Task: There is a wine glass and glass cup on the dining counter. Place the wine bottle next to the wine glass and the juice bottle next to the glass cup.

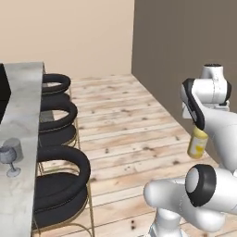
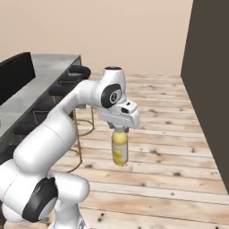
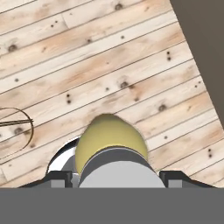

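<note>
The end effector point(image 2: 119, 129) was clamped on the neck of the juice bottle point(image 2: 119, 150), which hung upright in the air over the pale plank floor point(image 2: 161, 147), well apart from the tabletop point(image 1: 21, 111). That long marble tabletop ran along the left, with black round stools point(image 1: 60, 178) lined up just beside it. The wine glass point(image 1: 10, 159) and glass cup point(image 1: 15, 147) stood close together near its edge, and beige and dark brown walls closed the room.
</note>
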Available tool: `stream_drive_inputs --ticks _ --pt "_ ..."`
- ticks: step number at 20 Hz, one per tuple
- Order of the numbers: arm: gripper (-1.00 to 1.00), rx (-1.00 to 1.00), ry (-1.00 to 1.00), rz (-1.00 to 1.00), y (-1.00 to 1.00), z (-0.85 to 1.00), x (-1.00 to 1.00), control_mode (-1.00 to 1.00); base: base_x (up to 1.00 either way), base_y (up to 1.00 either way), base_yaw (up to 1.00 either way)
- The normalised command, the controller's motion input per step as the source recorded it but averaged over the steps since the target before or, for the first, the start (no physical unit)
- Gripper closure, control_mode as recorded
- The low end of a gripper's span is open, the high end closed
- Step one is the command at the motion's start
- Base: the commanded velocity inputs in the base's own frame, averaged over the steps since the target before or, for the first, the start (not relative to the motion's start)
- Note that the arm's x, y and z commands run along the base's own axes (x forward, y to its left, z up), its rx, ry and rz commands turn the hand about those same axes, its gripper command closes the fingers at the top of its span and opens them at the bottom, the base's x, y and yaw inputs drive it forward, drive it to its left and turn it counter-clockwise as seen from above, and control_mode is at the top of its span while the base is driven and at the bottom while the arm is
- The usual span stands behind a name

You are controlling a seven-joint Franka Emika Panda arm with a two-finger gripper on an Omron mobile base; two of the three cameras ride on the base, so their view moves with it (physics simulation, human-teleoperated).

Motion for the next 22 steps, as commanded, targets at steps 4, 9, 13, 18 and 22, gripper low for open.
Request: stream_drive_inputs --ticks 4,9,13,18,22 --pt "1.0 0.0 0.0 0.0 0.0 0.0 0.0 1.0 0.65 -0.23 0.39" --pt "1.0 0.0 0.0 0.0 0.0 0.0 0.0 1.0 0.58 -0.24 0.41" --pt "1.0 0.0 0.0 0.0 0.0 0.0 0.0 1.0 0.56 -0.29 0.33" --pt "1.0 0.0 0.0 0.0 0.0 0.0 0.0 1.0 0.54 -0.29 0.34" --pt "1.0 0.0 0.0 0.0 0.0 0.0 0.0 1.0 0.44 -0.31 0.38"
